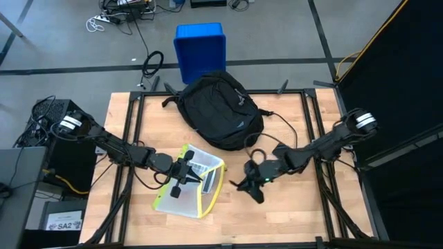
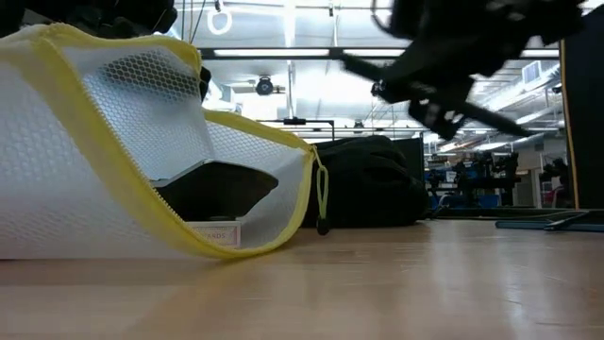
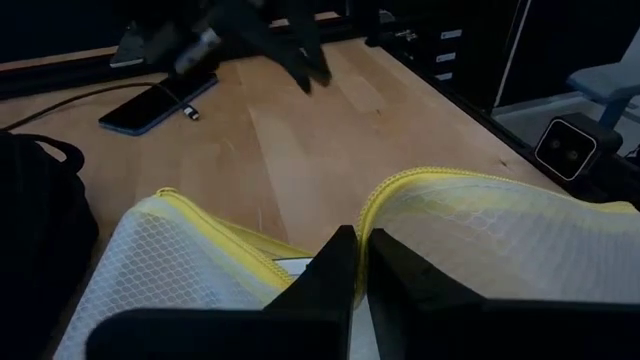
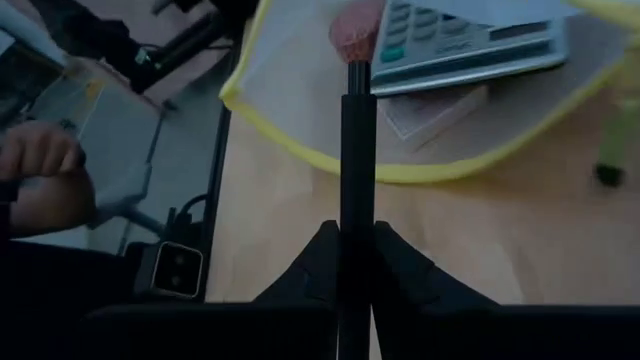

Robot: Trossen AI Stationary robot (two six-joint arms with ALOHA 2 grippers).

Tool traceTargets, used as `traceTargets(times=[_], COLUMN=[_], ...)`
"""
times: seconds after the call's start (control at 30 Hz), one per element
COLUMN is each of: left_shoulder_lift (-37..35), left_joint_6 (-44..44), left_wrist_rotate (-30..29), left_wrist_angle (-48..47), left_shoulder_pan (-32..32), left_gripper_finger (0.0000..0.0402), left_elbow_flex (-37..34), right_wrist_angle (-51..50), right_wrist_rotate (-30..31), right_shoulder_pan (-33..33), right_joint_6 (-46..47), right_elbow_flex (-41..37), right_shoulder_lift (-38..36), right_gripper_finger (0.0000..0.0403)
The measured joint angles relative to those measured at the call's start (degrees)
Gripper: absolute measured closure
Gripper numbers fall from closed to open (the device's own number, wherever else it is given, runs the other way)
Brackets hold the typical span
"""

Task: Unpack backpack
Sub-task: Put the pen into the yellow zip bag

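Observation:
The black backpack lies on its back at the table's far middle. In front of it a white mesh pouch with a yellow zip edge holds a calculator and a small box. My left gripper is shut on the pouch's edge. To the pouch's right my right gripper hangs above the table, shut on a thin black brush with a pinkish bristle end. My left gripper pinches the pouch's yellow zip edge at the opening between its two fingers, coming from the table's left and slanting a little down. That edge is held up, while the pouch's bottom rests on the table. My right gripper pinches the brush's shaft between its two fingers. The brush sticks out past the fingertips toward the pouch, pinkish end foremost. It is lifted clear of the table.
A blue bin stands on the floor beyond the table's far edge. A phone with a cable lies on the table near the backpack. A person's hand shows beyond the table's near edge. Bare wood lies on the near right.

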Motion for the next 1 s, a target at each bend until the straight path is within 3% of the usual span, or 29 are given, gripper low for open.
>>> traceTargets(times=[0.23, 0.43, 0.67, 0.8, 1.0], left_shoulder_lift=[0.0, 0.0, 0.0, 0.0, 0.0], left_joint_6=[0.0, 0.0, 0.0, 0.0, 0.3], left_wrist_rotate=[0.0, 0.0, 0.0, -0.1, -0.1], left_wrist_angle=[-0.1, -0.4, -0.5, -0.5, -0.5], left_shoulder_pan=[0.0, 0.0, 0.0, 0.0, 0.0], left_gripper_finger=[0.0402, 0.0402, 0.0402, 0.0402, 0.0402], left_elbow_flex=[0.0, 0.0, 0.0, 0.0, 0.0], right_wrist_angle=[-11.1, -27.9, -34.9, -39.4, -48.6], right_wrist_rotate=[-10.2, -10.7, -10.4, -5.0, 13.6], right_shoulder_pan=[-2.6, -3.7, -4.0, -2.9, 0.7], right_joint_6=[-1.6, -1.7, -8.1, -25.0, -44.6], right_elbow_flex=[17.2, 30.9, 41.0, 44.8, 48.9], right_shoulder_lift=[12.9, 20.2, 25.5, 26.7, 26.6], right_gripper_finger=[0.0395, 0.0395, 0.0395, 0.0395, 0.0395])
